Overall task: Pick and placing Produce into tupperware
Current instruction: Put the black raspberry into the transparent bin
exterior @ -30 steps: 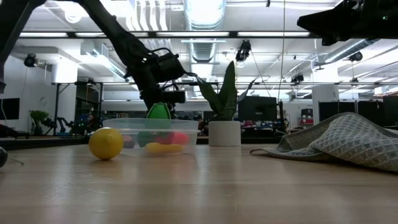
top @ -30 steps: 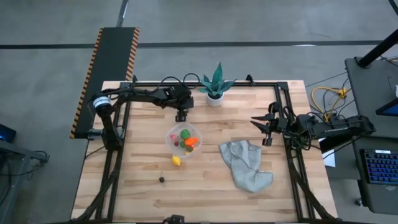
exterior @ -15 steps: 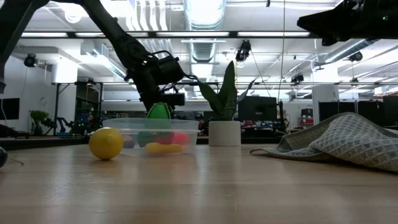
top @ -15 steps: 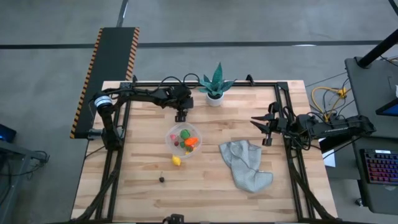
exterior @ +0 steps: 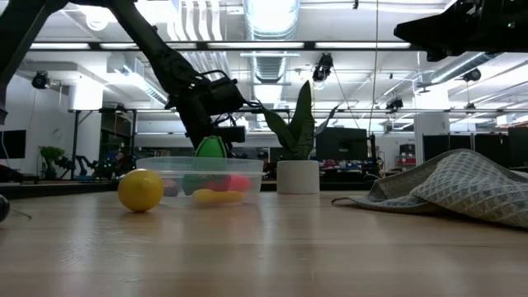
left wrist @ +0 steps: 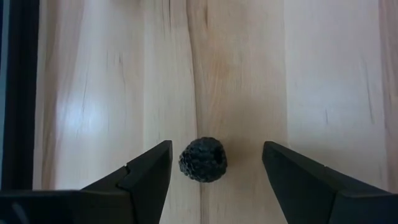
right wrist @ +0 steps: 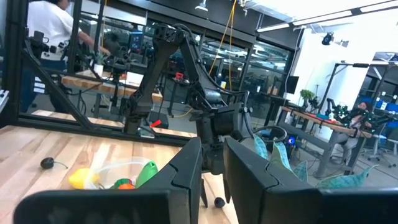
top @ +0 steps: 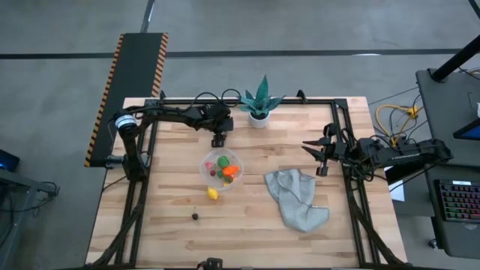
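Observation:
The tupperware (top: 222, 169), a round clear container, stands mid-table and holds green, orange and red produce. A yellow piece (top: 213, 193) and a small dark stemmed piece (top: 195, 216) lie on the wood nearer than it. My left gripper (top: 218, 139) hovers open beyond the tupperware's far side, pointing down. In the left wrist view its fingers stand on either side of a dark brown bumpy piece (left wrist: 203, 159) that rests on the table, without touching it. My right gripper (top: 318, 155) waits slightly open at the right side, above the table.
A spiky green plant in a white pot (top: 259, 111) stands at the far edge, just right of my left gripper. A crumpled grey cloth (top: 296, 197) lies right of the tupperware. Black frame rails run along the table's left, far and right sides. People show in the room beyond.

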Available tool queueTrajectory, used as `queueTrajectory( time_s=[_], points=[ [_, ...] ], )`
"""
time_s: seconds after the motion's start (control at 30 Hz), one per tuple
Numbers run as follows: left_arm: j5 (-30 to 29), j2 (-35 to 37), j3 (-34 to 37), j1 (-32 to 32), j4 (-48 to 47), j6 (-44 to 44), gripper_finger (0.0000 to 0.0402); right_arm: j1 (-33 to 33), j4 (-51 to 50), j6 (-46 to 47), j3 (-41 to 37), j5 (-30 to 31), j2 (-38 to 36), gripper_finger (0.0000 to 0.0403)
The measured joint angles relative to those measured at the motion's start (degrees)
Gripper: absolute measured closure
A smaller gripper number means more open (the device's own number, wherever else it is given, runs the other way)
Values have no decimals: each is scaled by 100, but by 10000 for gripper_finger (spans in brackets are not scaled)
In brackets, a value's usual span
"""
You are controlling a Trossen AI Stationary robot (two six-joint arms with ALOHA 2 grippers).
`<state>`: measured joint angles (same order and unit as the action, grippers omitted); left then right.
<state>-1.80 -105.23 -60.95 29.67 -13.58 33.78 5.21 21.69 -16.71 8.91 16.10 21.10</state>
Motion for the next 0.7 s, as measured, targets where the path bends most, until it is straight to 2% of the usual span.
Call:
queueTrajectory(
  time_s=[0.17,0.27,0.6,0.7],
  points=[
    [0,-6,0,0,-6,4,165,0,-2,0,0,0,0,342],
    [13,-9,1,0,-24,4,184,1,-2,0,-1,2,0,342],
    [37,-17,7,-4,-40,-4,310,0,-2,0,0,2,0,342],
    [-18,-17,7,0,13,-4,334,2,-2,0,0,2,0,342]
  ],
)
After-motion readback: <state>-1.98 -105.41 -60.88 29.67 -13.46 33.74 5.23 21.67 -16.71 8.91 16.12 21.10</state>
